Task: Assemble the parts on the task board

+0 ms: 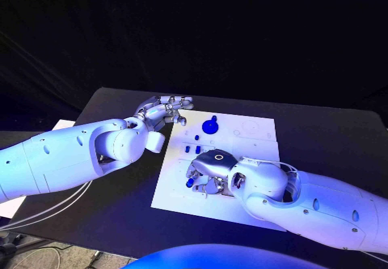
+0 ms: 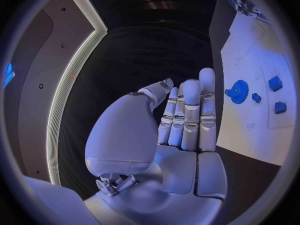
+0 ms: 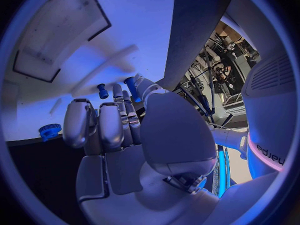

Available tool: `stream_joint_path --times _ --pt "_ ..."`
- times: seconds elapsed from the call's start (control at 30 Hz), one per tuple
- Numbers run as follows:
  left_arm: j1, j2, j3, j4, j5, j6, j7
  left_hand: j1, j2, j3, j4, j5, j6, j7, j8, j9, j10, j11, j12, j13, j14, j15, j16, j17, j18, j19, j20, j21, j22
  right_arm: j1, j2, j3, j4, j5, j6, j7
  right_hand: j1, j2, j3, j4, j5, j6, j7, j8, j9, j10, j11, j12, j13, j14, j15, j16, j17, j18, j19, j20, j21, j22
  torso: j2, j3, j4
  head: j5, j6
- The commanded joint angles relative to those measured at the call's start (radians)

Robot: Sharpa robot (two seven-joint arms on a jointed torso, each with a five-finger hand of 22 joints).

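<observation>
Two hands work at the white board (image 1: 243,126) on the black table (image 1: 340,134). Left hand (image 1: 164,109) hovers off the board's far left corner, fingers straight and together, holding nothing. Right hand (image 1: 212,171) lies curled over the board's near middle, its fingers opening beside a small blue part (image 3: 132,87). A blue gear (image 1: 210,126) sits on the far part of the board, with small blue pegs (image 1: 190,149) between it and the right hand.

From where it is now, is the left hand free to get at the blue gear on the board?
Probably yes. The left hand hovers open off the task board's far corner, the blue gear lies just beside it, uncovered, and the right hand works nearer the robot.
</observation>
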Motion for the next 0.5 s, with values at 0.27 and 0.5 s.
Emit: stream_joint_path --times 0.27,0.5 --pt "0.0 0.001 0.001 0.001 -0.006 0.021 0.001 -0.003 0.009 -0.006 0.0 -0.004 -0.007 0.0 0.004 -0.001 -0.009 -0.002 0.005 0.001 -0.005 0.001 -0.005 -0.001 0.012 0.003 0.002 -0.007 -0.002 -0.003 -0.012 -0.004 0.003 0.014 -0.127 0.014 0.044 0.031 -0.143 0.025 0.018 -0.088 -0.015 -0.001 0.002 -0.103 0.025 0.019 0.003 0.015 0.021 -0.009 -0.02 0.014 -0.011 0.022 -0.017 -0.019 0.0 0.0016 0.0 -0.005 0.006" --pt "0.0 0.0 0.0 0.0 -0.006 0.022 0.0 -0.003 0.009 -0.007 0.0 -0.004 -0.007 0.0 0.004 -0.002 -0.01 -0.001 0.005 0.001 -0.005 0.001 -0.005 -0.001 0.012 0.003 0.002 -0.007 -0.002 -0.003 -0.062 0.003 0.044 0.034 -0.226 0.039 0.08 0.065 -0.148 0.008 0.054 -0.042 -0.008 0.006 0.006 -0.015 0.001 0.072 0.006 0.018 0.003 -0.004 -0.016 0.01 0.006 0.007 -0.002 -0.002 -0.001 0.0018 -0.0025 -0.018 0.015"
